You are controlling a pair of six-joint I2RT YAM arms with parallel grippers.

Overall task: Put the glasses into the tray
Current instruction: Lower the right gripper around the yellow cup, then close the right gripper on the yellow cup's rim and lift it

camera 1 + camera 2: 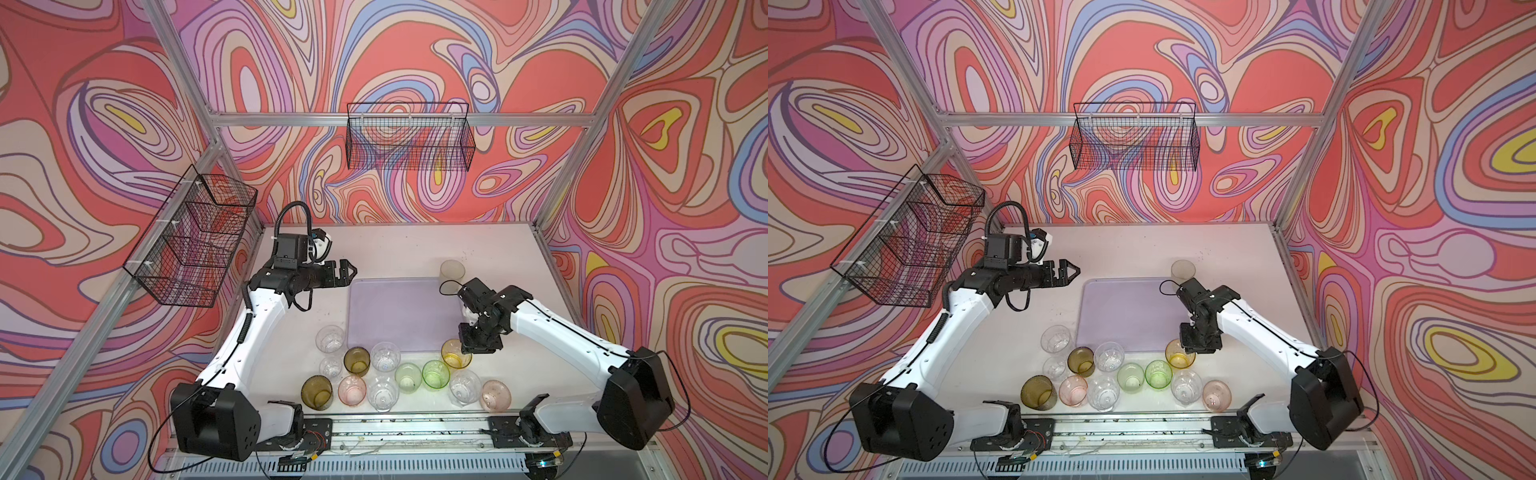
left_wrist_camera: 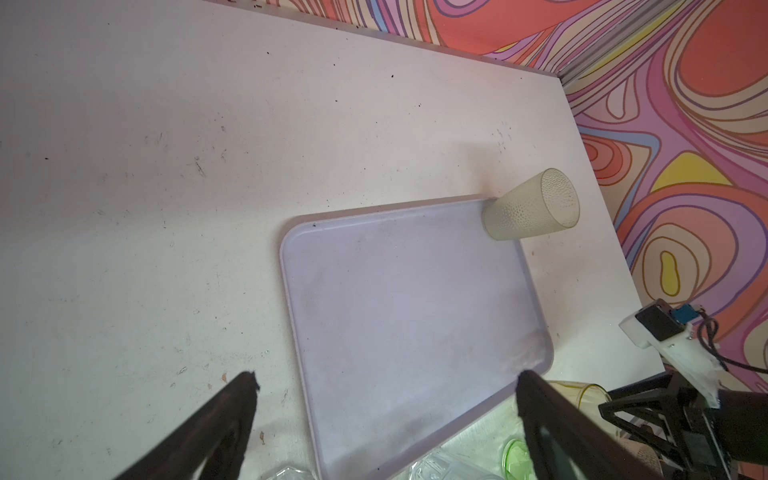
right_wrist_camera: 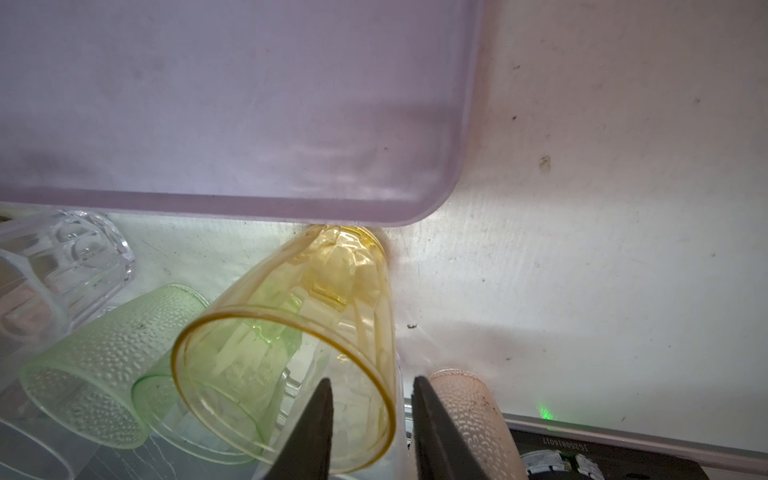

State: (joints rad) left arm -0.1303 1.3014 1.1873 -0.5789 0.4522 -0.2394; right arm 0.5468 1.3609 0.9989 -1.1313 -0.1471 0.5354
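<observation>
In both top views the lilac tray [image 1: 399, 316] lies in the middle of the white surface [image 1: 395, 249]. A tall pale glass [image 1: 452, 272] stands at its far right corner. The other glasses [image 1: 408, 377] stand in a group on the surface, between the near edge of the tray and the bases of the arms. The yellow glass [image 1: 455, 355] stands outside the tray, just beside its near right corner, and the right tool [image 1: 468, 348] points down onto it. The left tool [image 1: 348, 272] hangs above the surface near the far left corner of the tray.

In the left wrist view the fingers [image 2: 224, 419] of the left tool are spread wide and grasp nothing. The base of the tall glass sits inside the corner of the tray.

In the right wrist view one finger [image 3: 316, 428] of the right tool is inside the yellow glass and the second is outside, with the glass wall between them. A small gap shows on each side, so the tool is not yet clenched. A pale green dotted glass [image 3: 95, 374] and a pink dotted glass [image 3: 469, 415] stand close to the yellow one.
</observation>
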